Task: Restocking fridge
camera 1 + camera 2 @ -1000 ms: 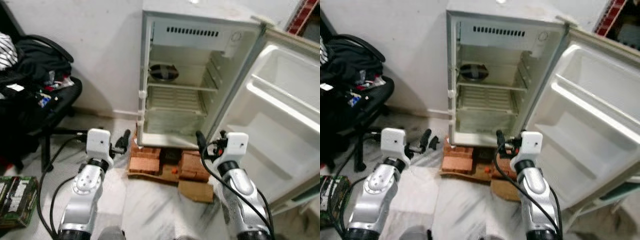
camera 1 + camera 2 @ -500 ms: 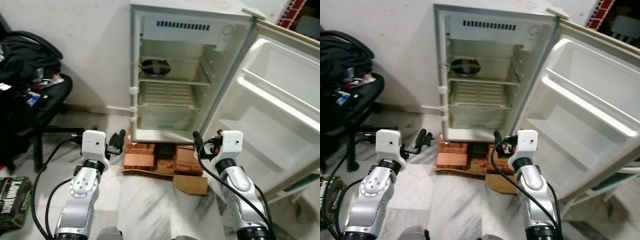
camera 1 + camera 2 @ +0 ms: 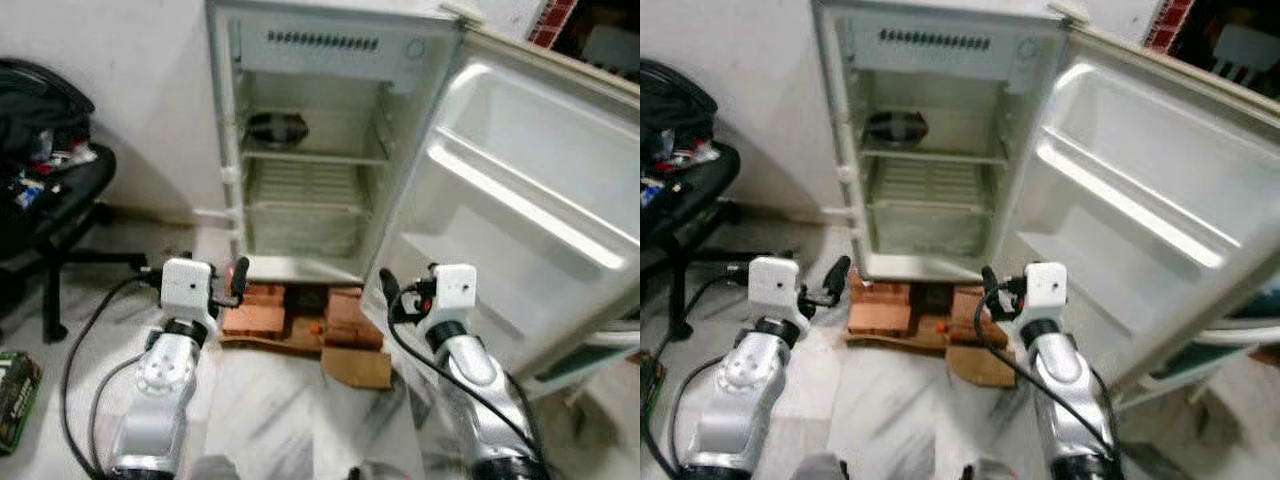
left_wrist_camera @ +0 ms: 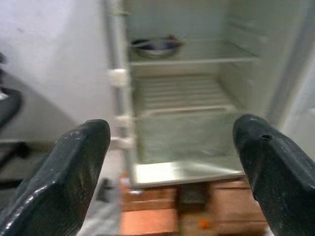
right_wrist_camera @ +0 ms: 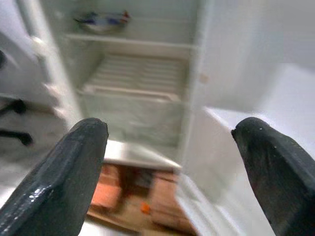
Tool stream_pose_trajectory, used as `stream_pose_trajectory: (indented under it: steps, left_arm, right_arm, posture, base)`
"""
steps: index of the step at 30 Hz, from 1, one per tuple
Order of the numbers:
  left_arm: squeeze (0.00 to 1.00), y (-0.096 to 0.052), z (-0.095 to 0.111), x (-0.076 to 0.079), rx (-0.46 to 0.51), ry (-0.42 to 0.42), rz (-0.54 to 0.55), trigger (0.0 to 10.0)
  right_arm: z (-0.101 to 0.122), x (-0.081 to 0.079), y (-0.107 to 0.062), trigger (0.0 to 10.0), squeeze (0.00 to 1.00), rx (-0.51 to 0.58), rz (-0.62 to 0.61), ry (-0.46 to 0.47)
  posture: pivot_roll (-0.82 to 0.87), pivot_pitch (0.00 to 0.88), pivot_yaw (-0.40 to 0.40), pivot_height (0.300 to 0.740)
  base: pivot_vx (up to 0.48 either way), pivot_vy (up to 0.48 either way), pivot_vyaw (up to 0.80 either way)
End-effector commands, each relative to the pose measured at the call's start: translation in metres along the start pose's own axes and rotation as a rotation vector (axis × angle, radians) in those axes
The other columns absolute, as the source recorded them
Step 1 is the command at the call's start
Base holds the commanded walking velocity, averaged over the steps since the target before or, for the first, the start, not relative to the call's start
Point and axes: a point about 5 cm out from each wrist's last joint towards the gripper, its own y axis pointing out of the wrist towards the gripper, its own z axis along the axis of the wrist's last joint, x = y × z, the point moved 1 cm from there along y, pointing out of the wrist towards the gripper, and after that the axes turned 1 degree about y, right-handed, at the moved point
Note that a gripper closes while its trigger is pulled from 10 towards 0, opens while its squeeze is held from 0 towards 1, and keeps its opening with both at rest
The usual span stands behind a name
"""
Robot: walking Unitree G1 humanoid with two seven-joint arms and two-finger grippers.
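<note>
A small white fridge (image 3: 322, 42) stands open against the wall, its door (image 3: 520, 200) swung out to the right with bare door shelves. A dark bowl (image 3: 277, 128) sits on the top wire shelf, seen too in the left wrist view as a bowl (image 4: 155, 46). The lower shelf and the crisper drawer (image 3: 300, 228) hold nothing I can make out. My left gripper (image 4: 172, 125) is held low before the fridge's left edge, open and empty. My right gripper (image 5: 172, 128) is held low before the door hinge side, open and empty.
The fridge rests on red bricks (image 3: 262, 305) with a piece of cardboard (image 3: 355, 365) in front. A black office chair (image 3: 50, 190) piled with clothes stands at the left. A green box (image 3: 12, 385) lies on the marble floor at the far left.
The camera has moved: the fridge now sits further left and larger in view, and the chair has slid toward the left edge. Both arms have shifted and are held low, fingers still apart.
</note>
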Motion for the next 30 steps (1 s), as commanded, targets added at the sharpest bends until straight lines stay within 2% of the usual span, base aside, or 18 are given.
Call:
stream_pose_trajectory:
  steps: [1, 8, 16, 22, 28, 30]
  left_arm:
    - [0.00, 0.000, 0.002, -0.002, 0.006, 0.023, -0.002, 10.0]
    - [0.00, 0.000, 0.003, -0.001, 0.010, 0.022, -0.008, 10.0]
    - [0.00, 0.000, 0.002, -0.001, 0.007, 0.027, -0.015, 10.0]
    - [0.00, -0.001, 0.002, -0.001, 0.006, 0.028, -0.014, 10.0]
    - [0.00, -0.001, 0.001, -0.001, 0.004, 0.029, -0.012, 10.0]
    - [0.00, -0.002, 0.001, -0.001, 0.000, 0.021, -0.005, 10.0]
  right_arm:
    - [0.007, 0.000, 0.002, 10.0, 0.00, 0.031, 0.006, -0.003]
    - [0.006, -0.004, 0.004, 10.0, 0.00, 0.028, 0.050, -0.011]
    - [0.001, -0.011, 0.001, 10.0, 0.00, -0.002, 0.113, 0.022]
    - [-0.015, -0.033, -0.010, 10.0, 0.00, -0.120, 0.362, 0.044]
    - [-0.021, -0.035, -0.014, 10.0, 0.00, -0.176, 0.436, 0.021]
    - [-0.023, -0.029, -0.013, 10.0, 0.00, -0.197, 0.427, -0.023]
  posture:
    - [0.06, 0.010, -0.077, 0.740]
    - [0.06, 0.006, -0.076, 0.740]
    - [0.06, 0.006, -0.075, 0.740]
    - [0.06, 0.006, -0.074, 0.740]
    - [0.06, 0.008, -0.074, 0.740]
    - [0.06, 0.010, -0.074, 0.740]
  base:
    - [0.000, -0.454, 0.00]
    - [0.000, -0.467, 0.00]
    - [0.000, -0.472, 0.00]
    - [0.000, -0.467, 0.00]
    - [0.000, -0.396, 0.00]
    - [0.000, 0.000, 0.00]
